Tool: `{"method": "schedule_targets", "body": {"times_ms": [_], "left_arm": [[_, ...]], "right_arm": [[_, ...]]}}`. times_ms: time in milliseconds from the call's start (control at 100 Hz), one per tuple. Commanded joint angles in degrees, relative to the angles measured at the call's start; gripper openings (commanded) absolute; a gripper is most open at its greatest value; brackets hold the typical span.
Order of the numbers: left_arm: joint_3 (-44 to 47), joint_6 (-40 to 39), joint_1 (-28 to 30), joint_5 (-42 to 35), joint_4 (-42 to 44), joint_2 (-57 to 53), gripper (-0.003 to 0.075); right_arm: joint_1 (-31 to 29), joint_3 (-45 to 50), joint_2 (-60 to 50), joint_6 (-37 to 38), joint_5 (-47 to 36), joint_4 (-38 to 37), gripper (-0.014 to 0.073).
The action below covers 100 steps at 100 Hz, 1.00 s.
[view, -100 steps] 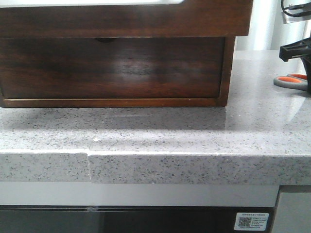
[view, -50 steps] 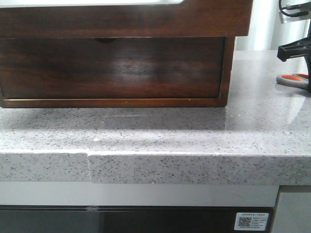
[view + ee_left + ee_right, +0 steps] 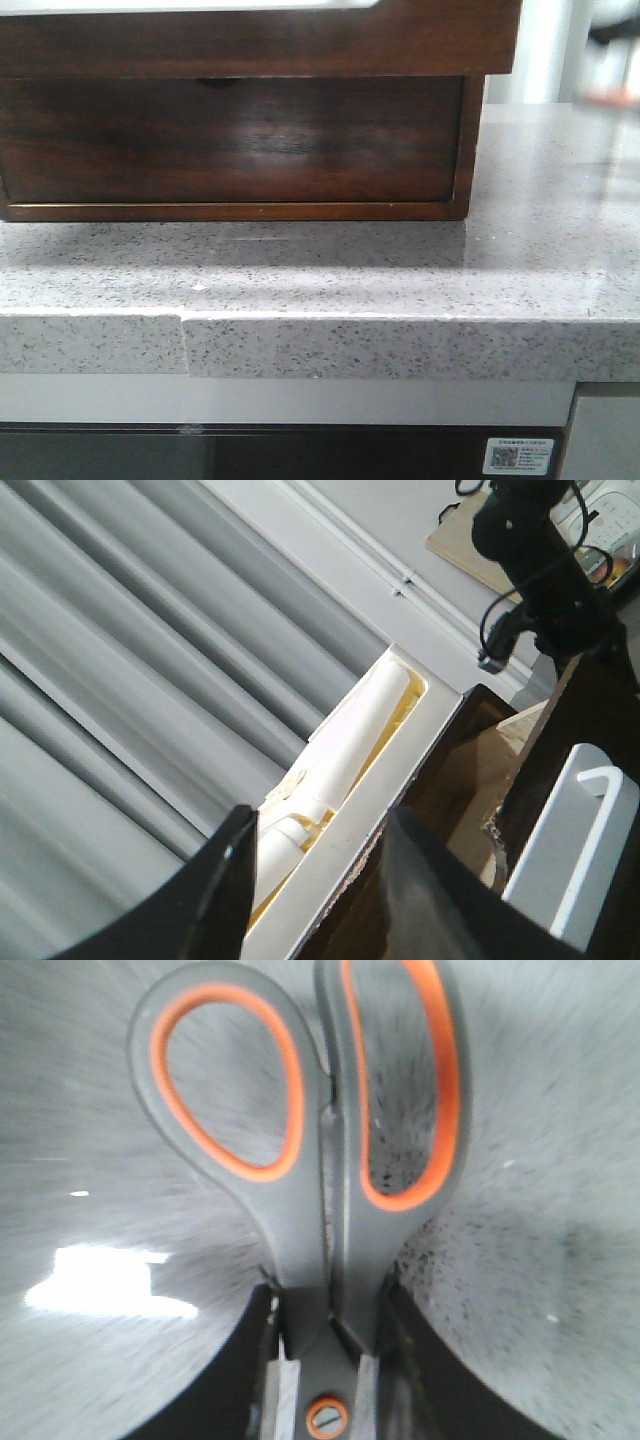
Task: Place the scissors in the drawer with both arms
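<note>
My right gripper [image 3: 330, 1360] is shut on the scissors [image 3: 330, 1210] just above the pivot screw; the grey loops with orange lining point away from it, over the speckled counter. In the front view they are only a dark and orange blur [image 3: 612, 95] at the far right, clear of the counter. The drawer [image 3: 250, 40], dark reddish-brown with a white rim, juts out across the top of the front view. My left gripper [image 3: 320, 880] is open over the drawer's white rim [image 3: 350, 830] and grips nothing. The drawer's tan inside [image 3: 465, 770] shows beyond.
Below the drawer is a second wooden front with a half-round notch [image 3: 210, 82]. The grey speckled counter [image 3: 400, 270] has a front edge close to the camera. My right arm [image 3: 540, 570] and a white part [image 3: 570, 850] show in the left wrist view.
My right gripper closed on the scissors at the far right of the counter and lifted them; they are now a blur higher up. The drawer and box have not moved.
</note>
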Motion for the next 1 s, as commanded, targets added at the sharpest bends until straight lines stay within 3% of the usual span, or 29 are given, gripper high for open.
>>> {"method": "schedule_targets", "body": {"times_ms": [0, 140, 350, 640, 820, 990], "left_arm": [[-1.6, -0.8, -0.4, -2.0, -2.4, 0.2, 0.0274], [-1.6, -0.8, -0.4, -2.0, -2.4, 0.2, 0.0274], [-1.6, -0.8, -0.4, -2.0, -2.4, 0.2, 0.0274], [-1.6, -0.8, -0.4, -2.0, -2.4, 0.2, 0.0274], [-1.6, -0.8, -0.4, -2.0, -2.4, 0.2, 0.0274], [-1.6, -0.8, -0.4, -2.0, -2.4, 0.2, 0.0274]], "right_arm": [[0.0, -1.5, -7.8, -4.5, -2.7, 3.2, -0.0079], [0.5, -1.5, -15.7, -11.0, -5.4, 9.2, -0.0079], [6.8, -1.5, -24.3, -19.8, -10.7, 9.9, -0.0079], [23.3, -1.5, -26.7, -30.1, -18.4, 9.9, -0.0079], [34.7, -1.5, -24.4, -36.8, -26.3, 9.9, -0.0079], [41.8, -1.5, -19.7, -39.4, -31.1, 7.4, -0.0079]]}}
